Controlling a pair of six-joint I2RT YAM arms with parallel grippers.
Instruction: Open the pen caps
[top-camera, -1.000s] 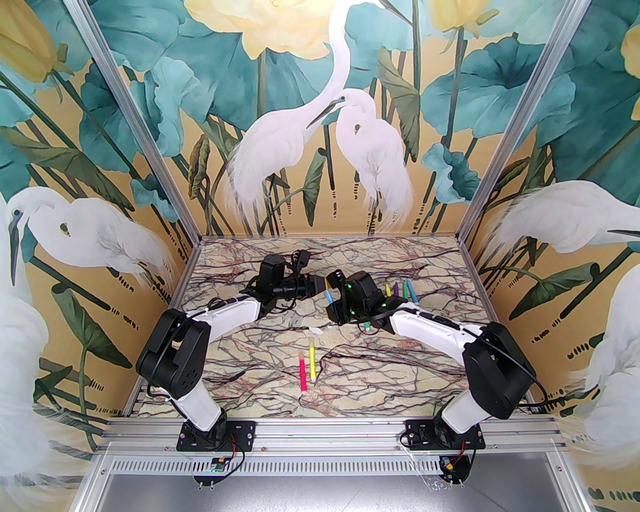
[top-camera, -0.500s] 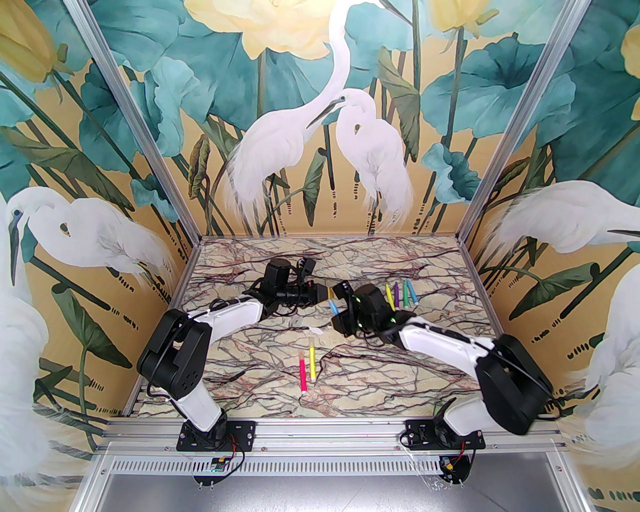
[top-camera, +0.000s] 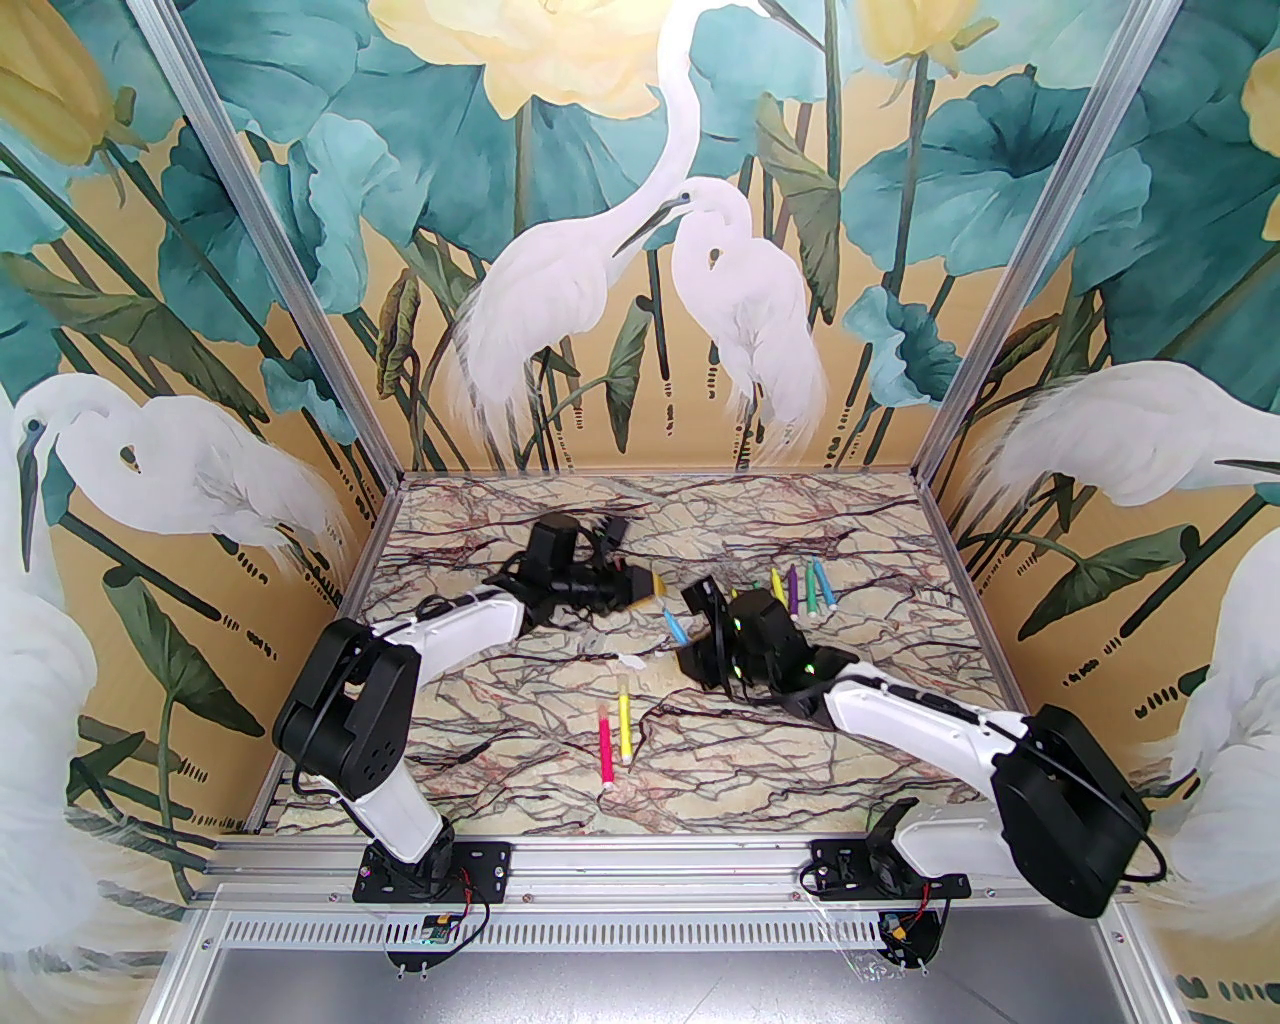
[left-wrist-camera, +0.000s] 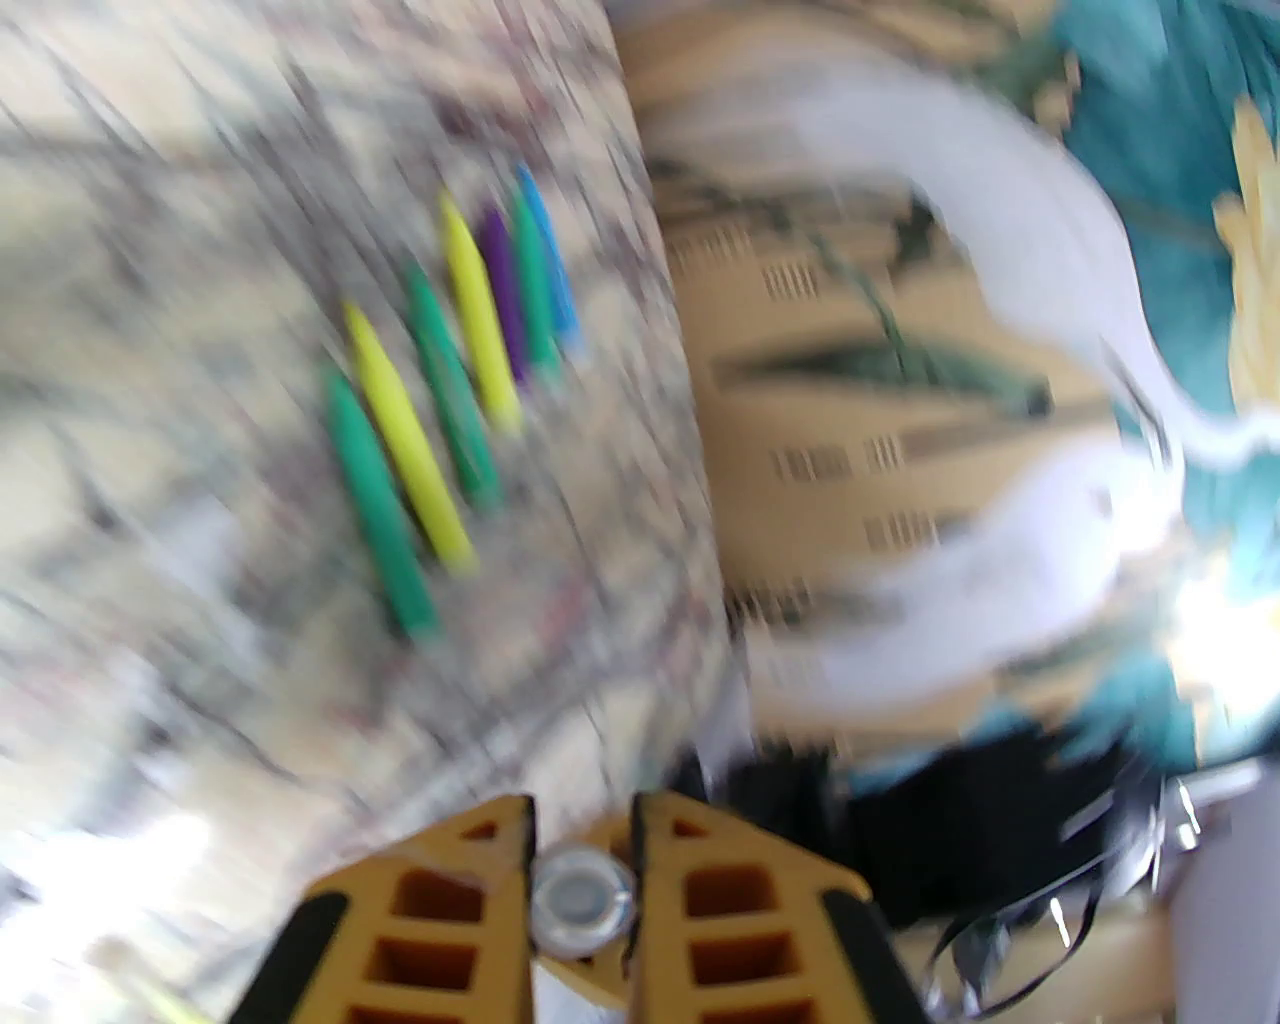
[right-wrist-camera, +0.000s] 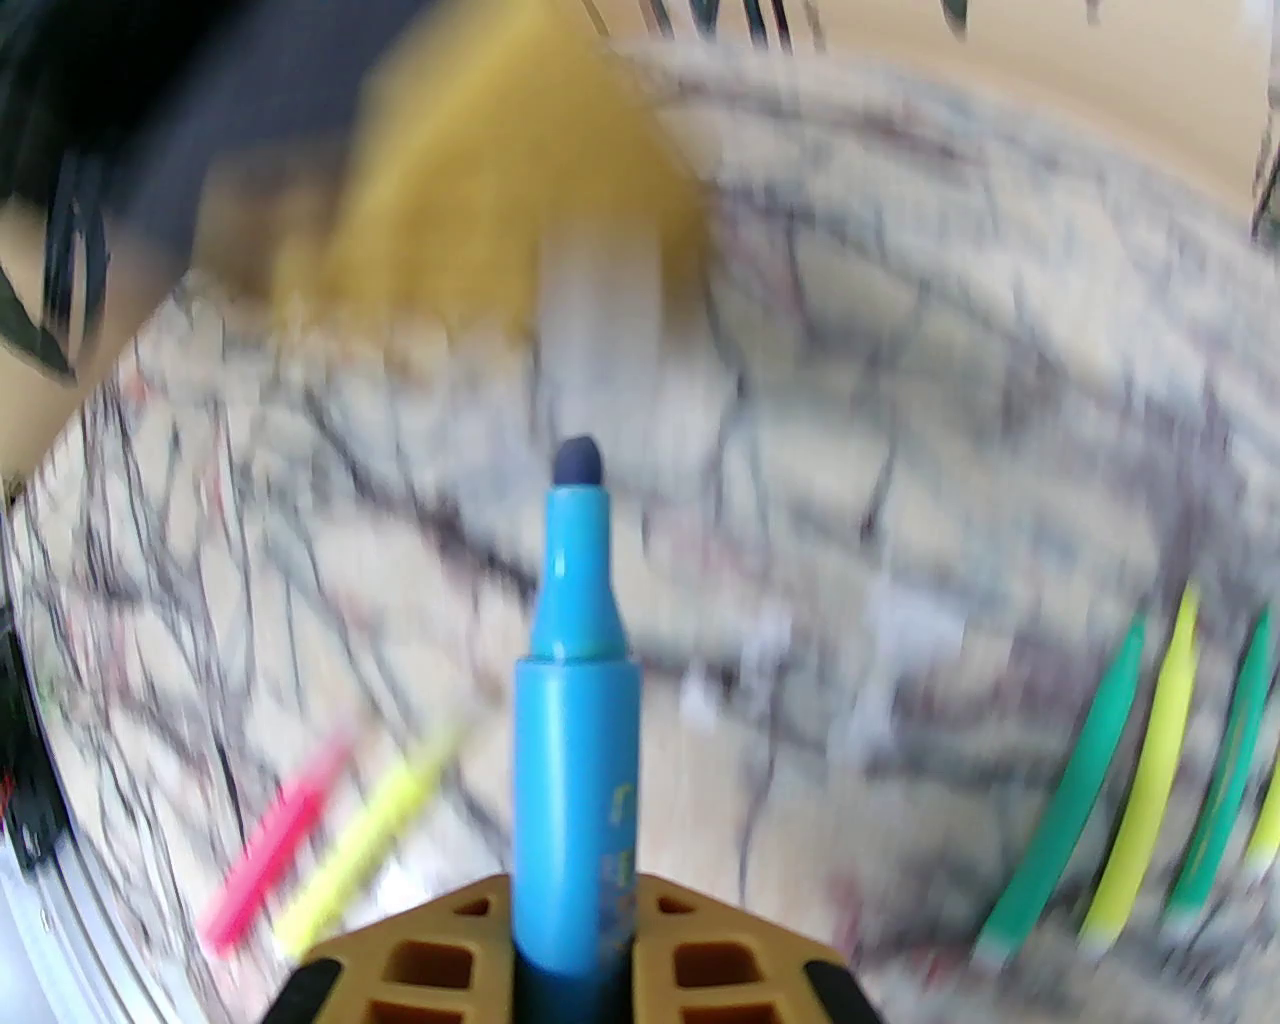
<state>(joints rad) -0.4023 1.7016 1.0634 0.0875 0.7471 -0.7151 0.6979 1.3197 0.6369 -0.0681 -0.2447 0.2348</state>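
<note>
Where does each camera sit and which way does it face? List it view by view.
Top external: high behind the robot, looking down on the marble table; left arm and right arm show.
Left wrist: on the left arm, facing the pen row and side wall; left claw, shut on a pen cap, shows.
Right wrist: facing along the blue pen in the right claw.
Shared: both wrist views see the pen row.

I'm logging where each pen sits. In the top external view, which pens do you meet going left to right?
pink pen → near yellow pen → uncapped blue pen → far-row yellow pen → purple pen → green pen → far-row blue pen
</note>
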